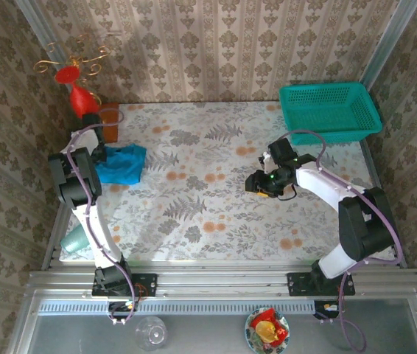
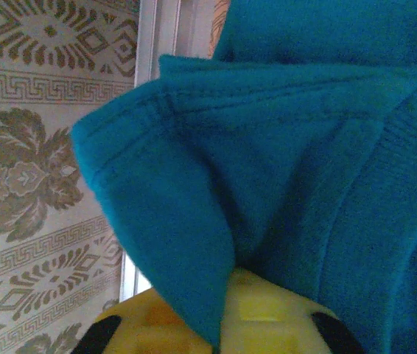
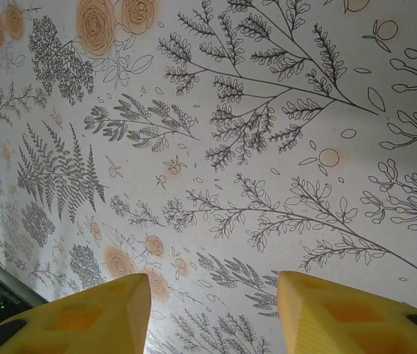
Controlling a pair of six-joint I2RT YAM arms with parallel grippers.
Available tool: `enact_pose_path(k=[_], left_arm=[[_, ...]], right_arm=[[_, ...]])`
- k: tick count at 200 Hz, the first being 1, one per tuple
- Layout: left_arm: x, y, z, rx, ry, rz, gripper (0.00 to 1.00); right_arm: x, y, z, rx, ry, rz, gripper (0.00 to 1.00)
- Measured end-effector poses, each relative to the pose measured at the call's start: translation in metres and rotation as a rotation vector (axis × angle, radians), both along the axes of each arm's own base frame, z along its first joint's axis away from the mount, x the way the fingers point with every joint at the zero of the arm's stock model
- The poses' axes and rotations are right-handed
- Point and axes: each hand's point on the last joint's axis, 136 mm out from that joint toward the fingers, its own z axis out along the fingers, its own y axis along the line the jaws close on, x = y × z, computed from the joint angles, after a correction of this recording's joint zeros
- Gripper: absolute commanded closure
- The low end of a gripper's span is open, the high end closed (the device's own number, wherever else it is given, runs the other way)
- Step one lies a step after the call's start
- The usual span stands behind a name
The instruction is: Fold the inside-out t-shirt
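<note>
Two claws in top view: left gripper (image 1: 99,155) sits at the t-shirt (image 1: 122,164), which lies bunched up just right of it, touching. The right gripper (image 1: 261,182) hangs well apart over bare table (image 1: 208,221). Left wrist: blue cloth drapes over the yellow fingers (image 2: 267,321); pinched or loose, can't tell. Right wrist: jaws apart, nothing btwn. Risk: a weak hold lets the hem slip on lift, so the wad stays unspread.

Teal mesh basket (image 1: 330,110) beyond right jaws, far corner of floral-print bench (image 1: 194,214). Red vase (image 1: 82,99) with gold curls just beyond left jaws.
</note>
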Motion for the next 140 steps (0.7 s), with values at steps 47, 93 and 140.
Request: enact_pose_path(k=[47, 93, 140], left_arm=[[0.004, 0.016, 0.017, 0.083, -0.017, 0.044, 0.51], [0.002, 0.025, 0.044, 0.097, -0.074, 0.09, 0.34], [0.004, 0.022, 0.094, 0.057, -0.206, 0.106, 0.0]], right_arm=[[-0.002, -0.001, 0.009, 0.006, -0.017, 0.0, 0.5], [-0.003, -0.001, 0.012, 0.007, -0.021, -0.003, 0.5], [0.001, -0.007, 0.01, -0.017, -0.029, -0.021, 0.49]])
